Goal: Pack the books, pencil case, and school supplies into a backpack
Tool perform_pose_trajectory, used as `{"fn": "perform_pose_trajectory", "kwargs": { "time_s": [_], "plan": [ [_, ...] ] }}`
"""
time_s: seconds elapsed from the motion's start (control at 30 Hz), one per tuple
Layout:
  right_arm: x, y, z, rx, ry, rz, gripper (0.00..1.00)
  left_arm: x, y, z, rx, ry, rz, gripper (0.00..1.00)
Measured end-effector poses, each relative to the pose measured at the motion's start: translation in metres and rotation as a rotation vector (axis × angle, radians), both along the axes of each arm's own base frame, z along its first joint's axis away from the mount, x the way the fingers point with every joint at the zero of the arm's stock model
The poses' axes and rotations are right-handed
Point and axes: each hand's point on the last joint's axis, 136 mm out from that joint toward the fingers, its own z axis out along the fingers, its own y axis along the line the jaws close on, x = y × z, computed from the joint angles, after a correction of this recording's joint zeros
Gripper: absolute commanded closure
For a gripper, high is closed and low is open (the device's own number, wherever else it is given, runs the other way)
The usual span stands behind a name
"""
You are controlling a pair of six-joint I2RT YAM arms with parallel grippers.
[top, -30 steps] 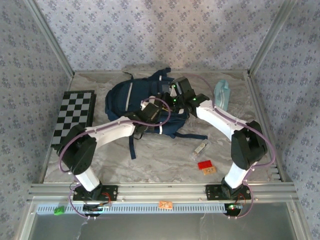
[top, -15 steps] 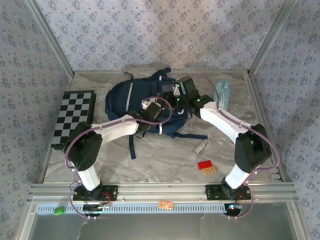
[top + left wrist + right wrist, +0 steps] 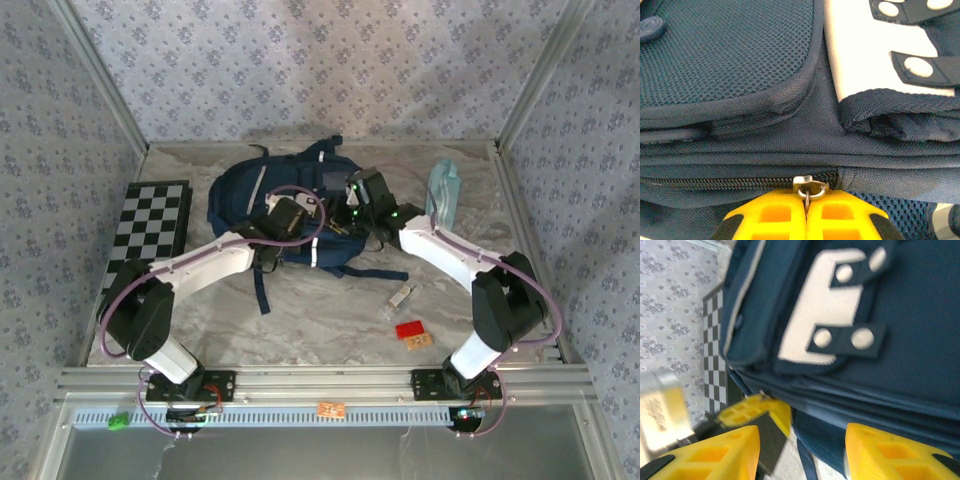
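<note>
Centrally on the marbled table (image 3: 330,310) lies the large navy blue fabric backpack (image 3: 240,195). Its small metal zipper pull (image 3: 809,183) sits pinched by the left gripper (image 3: 806,202), yellow fingers (image 3: 775,220) closed on it. Close by, the right gripper (image 3: 802,440) hangs with fingers apart, holding nothing.

The right hand (image 3: 800,452) has its two yellow fingers (image 3: 715,450) set well apart, with the navy backpack (image 3: 910,355) beyond them. The backpack's white patch (image 3: 820,305) carries dark tabs with pale snaps. The left hand (image 3: 757,412), also yellow, meets the backpack's lower seam. Left of the bag are the checkered board (image 3: 715,340) and a patterned wall (image 3: 675,300), both blurred.
</note>
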Motion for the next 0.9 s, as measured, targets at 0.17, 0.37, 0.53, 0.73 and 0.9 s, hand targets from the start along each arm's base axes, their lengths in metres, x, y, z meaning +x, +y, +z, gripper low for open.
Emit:
{"fn": "perform_pose_trajectory", "kwargs": {
  "time_s": [0.17, 0.37, 0.53, 0.73, 0.9],
  "plan": [
    [-0.027, 0.007, -0.043, 0.019, 0.079, -0.044, 0.6, 0.001, 0.006, -0.002, -0.011, 0.018, 0.007, 1.0],
    [-0.016, -0.001, -0.078, 0.024, 0.136, -0.125, 0.77, -0.002, 0.004, -0.003, -0.008, 0.031, -0.021, 1.0],
    [0.003, -0.013, -0.081, 0.023, 0.112, -0.16, 0.91, -0.003, 0.008, -0.002, -0.01, 0.05, -0.06, 1.0],
    [0.028, -0.035, -0.075, -0.007, 0.057, -0.22, 1.0, 0.006, 0.028, -0.005, 0.001, 0.074, -0.067, 1.0],
    [0.046, -0.051, -0.073, -0.046, 0.03, -0.261, 1.0, 0.009, 0.035, -0.008, 0.002, 0.093, -0.074, 1.0]
  ]
}}
